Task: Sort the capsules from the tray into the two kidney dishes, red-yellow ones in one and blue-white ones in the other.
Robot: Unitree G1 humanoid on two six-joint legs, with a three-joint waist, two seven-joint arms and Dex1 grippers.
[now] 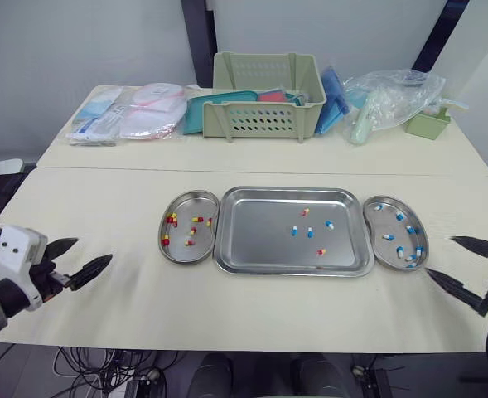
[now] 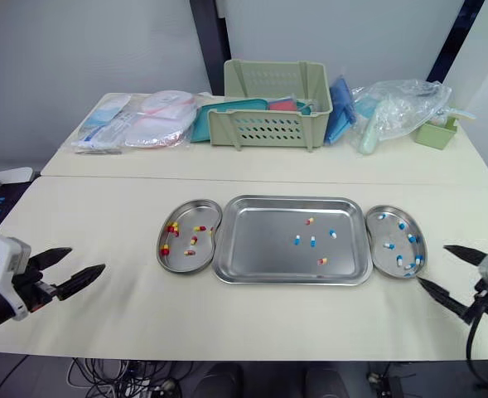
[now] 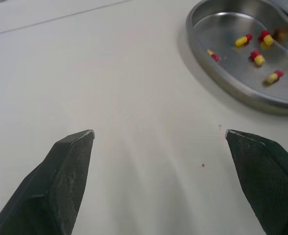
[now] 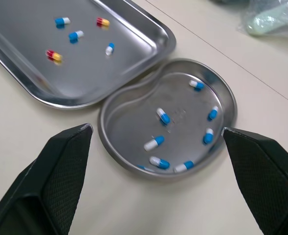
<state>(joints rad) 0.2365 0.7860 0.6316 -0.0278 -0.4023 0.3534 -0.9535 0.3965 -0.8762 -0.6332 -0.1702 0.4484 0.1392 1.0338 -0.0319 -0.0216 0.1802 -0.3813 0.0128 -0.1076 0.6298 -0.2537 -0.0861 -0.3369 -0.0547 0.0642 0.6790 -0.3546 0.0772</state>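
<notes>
**Five small, slick capsules left on the tray**

The tray (image 1: 252, 249) lies mid-tabletop (image 1: 103, 199). The left kidney dish (image 1: 181, 207) sits close against one of its ends and the right kidney dish (image 1: 393, 225) against the other. Five pieces rest on the tray floor, right of centre and clear of the walls: two red-yellow capsules (image 1: 305, 212) and three blue-white capsules (image 1: 329, 225). The left dish already holds red-yellow ones and the right dish holds blue-white ones.

The left gripper (image 1: 93, 251) hangs over bare tabletop, well apart from the left dish. Its fingers are spread wide with nothing between them. The right gripper (image 1: 441, 256) sits just beside the right dish, equally wide and empty.

The capsules are probably very light, smooth and rounded, and they lie on polished steel. A glancing touch will likely send one rolling or skidding rather than lifting it. The shells look thin, so a hard pinch could dent one or pop its halves apart.

The safest hold seems to be across the short width, near the seam where the two colours meet. That means coming down from above with the pointed fingertips straddling the capsule and closing gently. The two blue-white ones lying near each other call for care, so that one finger does not nudge the neighbour. Each should be lowered close to the dish floor before release, since a light capsule may bounce out.
</notes>
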